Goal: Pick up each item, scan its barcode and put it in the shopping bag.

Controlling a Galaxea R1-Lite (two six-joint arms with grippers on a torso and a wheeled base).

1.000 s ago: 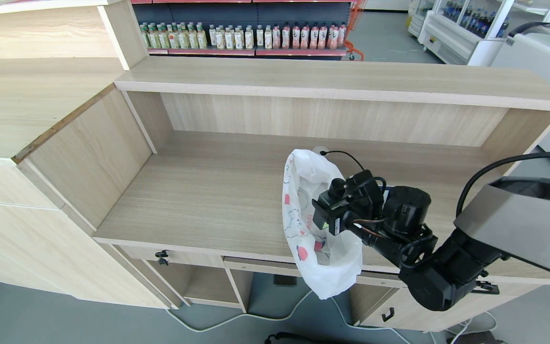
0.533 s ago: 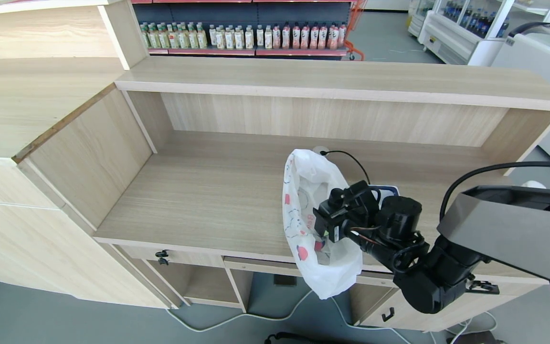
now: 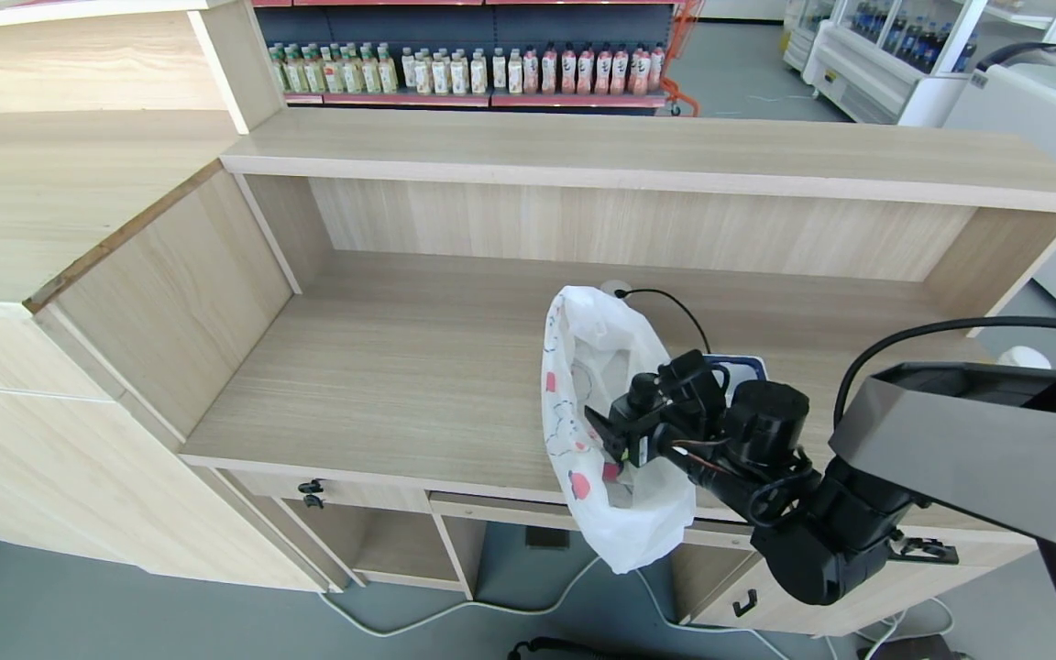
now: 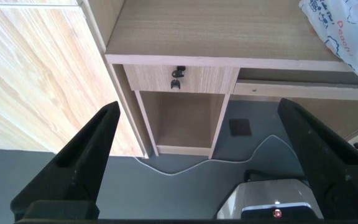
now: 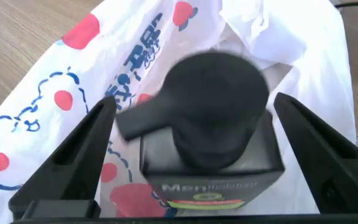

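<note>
The white plastic shopping bag with red and blue print (image 3: 574, 367) sits at the front edge of the light wooden counter (image 3: 400, 367), right of its middle, its lower part hanging over that edge. The right gripper (image 3: 609, 438) is positioned in the bag mouth, fingers spread wide. A dark rectangular bottle with a black rounded top (image 5: 210, 137) sits inside the bag between those fingers. The left gripper (image 4: 199, 106) is raised before the counter's front edge, fingers spread apart

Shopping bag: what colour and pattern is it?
The shopping bag is white with red and blue prints, clearest in the right wrist view.
</note>
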